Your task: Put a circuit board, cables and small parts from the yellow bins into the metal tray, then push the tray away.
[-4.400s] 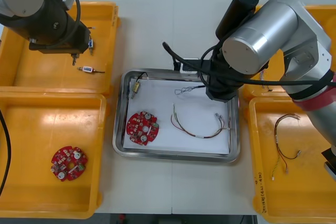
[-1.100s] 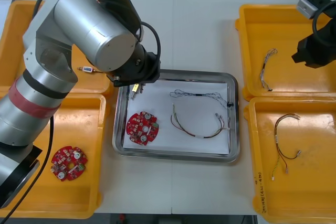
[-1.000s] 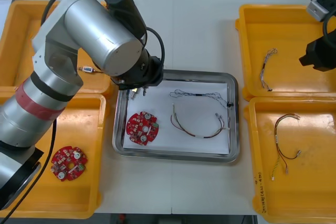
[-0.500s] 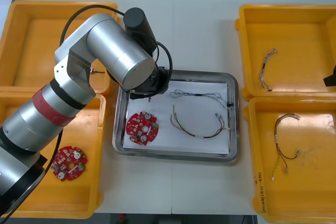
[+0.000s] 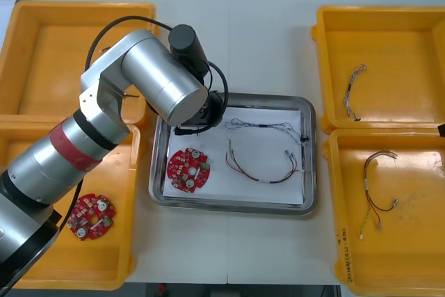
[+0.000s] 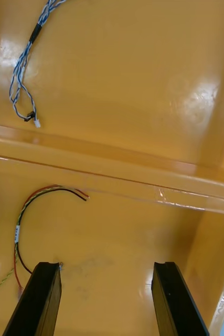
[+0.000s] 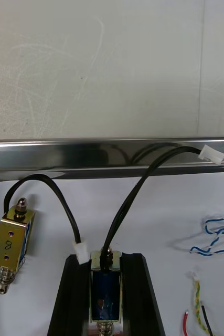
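- Four yellow bins (image 5: 69, 60) on the light table (image 5: 229, 39), two along each side edge; one metal tray (image 5: 311, 172) between them, white inside.
- Two round red circuit boards: tray board (image 5: 188, 170) in the tray's near-left corner, spare board (image 5: 91, 215) in the near-left bin.
- Four cables in all. Two in the tray: blue-and-white tray cable (image 5: 264, 127) stretched along the far edge, red-and-yellow tray cable (image 5: 261, 172) curved at the middle. Two in the right-hand bins: blue-and-white bin cable (image 6: 18, 62) in the far one, red-and-yellow bin cable (image 6: 18, 231) in the near one.
- Two small metal parts in the tray's far-left corner, side by side over the white lining; at least one more in the far-left bin.
- Left arm (image 5: 153, 81) reaching over that corner, left gripper (image 7: 105, 262) clenched around the blue-bodied part (image 7: 105, 294), one black finger against each flank.
- Long axis of the blue-bodied part in line with the fingers, wired end aimed at the tray's far rim; black lead (image 7: 138, 189) arching up to a white plug (image 7: 211, 153) lying on that rim.
- Brass-cased part (image 7: 12, 244) near the tray's left rim, long axis nearly parallel to its neighbour, slightly tilted.
- Right gripper (image 6: 107, 268) released, fingers wide apart, above the near-right bin close to the wall beside the far-right bin.
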